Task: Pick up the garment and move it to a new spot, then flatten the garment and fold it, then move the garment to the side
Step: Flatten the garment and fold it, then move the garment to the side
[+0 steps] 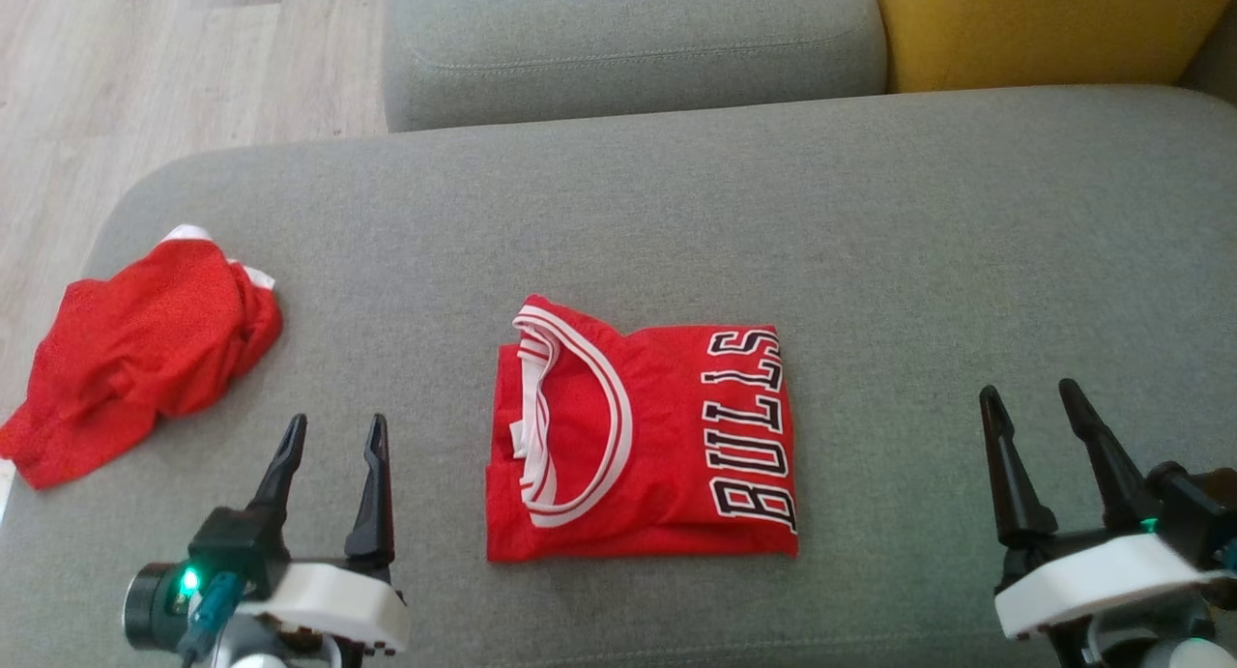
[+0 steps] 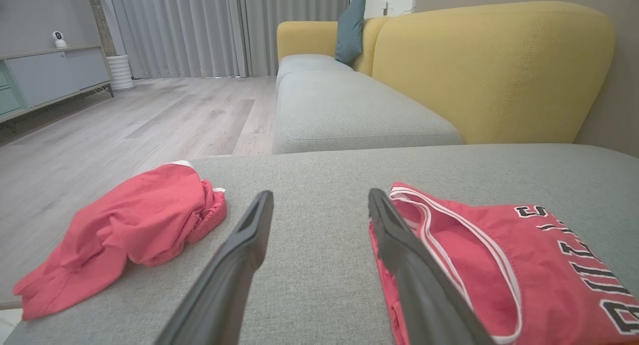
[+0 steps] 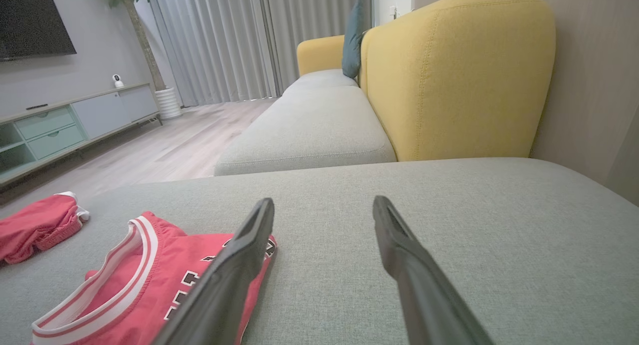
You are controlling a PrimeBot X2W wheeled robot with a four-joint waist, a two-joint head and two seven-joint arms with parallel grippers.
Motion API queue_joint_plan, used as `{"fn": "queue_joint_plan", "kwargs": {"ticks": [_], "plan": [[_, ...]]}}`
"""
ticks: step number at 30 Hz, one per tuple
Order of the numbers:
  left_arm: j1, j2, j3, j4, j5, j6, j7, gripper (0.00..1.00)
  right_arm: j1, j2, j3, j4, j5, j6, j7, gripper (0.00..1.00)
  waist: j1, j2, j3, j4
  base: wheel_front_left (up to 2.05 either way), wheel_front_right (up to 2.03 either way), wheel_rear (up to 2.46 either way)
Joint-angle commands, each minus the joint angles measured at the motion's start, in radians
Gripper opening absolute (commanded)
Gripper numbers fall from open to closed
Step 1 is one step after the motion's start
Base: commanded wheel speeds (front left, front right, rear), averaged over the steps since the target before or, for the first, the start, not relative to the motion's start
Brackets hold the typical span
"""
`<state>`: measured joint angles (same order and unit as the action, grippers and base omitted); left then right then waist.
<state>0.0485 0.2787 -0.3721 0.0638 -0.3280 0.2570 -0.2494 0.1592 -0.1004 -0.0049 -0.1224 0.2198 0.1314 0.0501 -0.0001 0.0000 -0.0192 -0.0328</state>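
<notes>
Jersey (image 1: pixel 643 436) sits folded near the centre of the grey cushion (image 1: pixel 870 243), a bit toward its front edge, BULLS lettering up. Fold looks done, so what's left is likely the move to the side. Left gripper (image 1: pixel 336 421) hovers over the cushion's front-left area, right gripper (image 1: pixel 1026 388) over its front-right. Both have jaws apart, holding nothing, neither touching cloth. Red shorts (image 1: pixel 145 349) lie crumpled at the cushion's left end, right at its rounded edge.

Risks:
- Pinch catches only the top layer or the white collar trim → stack peels open on lift, fold lost.
- One-sided grab → free side hangs and unfolds. Probably needs both grippers.
- Dragging instead of lifting → cushion weave likely grips the fabric, layers shear and ruck.
- Cushion is soft: fingers pushed under the stack may dig in and snag.
- Drop toward the cushion's left end → lands on shorts or slides off to floor (image 1: pixel 145 59). Right end looks safer.
</notes>
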Motion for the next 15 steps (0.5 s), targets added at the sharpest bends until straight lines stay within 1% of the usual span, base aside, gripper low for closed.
{"fn": "queue_joint_plan", "kwargs": {"ticks": [1,15], "plan": [[-0.035,0.023,0.046,-0.035,0.003,0.009,-0.010,1.00,-0.016,-0.003,0.017,-0.042,0.003,-0.001,0.000,1.00,0.0001,0.0000,0.001,0.000,0.00,0.00,0.00],[-0.041,0.026,0.041,-0.043,0.000,0.017,-0.009,1.00,-0.022,0.005,0.013,-0.036,0.002,-0.001,-0.001,1.00,0.0001,0.0000,0.012,0.004,0.00,0.00,0.00]]}}
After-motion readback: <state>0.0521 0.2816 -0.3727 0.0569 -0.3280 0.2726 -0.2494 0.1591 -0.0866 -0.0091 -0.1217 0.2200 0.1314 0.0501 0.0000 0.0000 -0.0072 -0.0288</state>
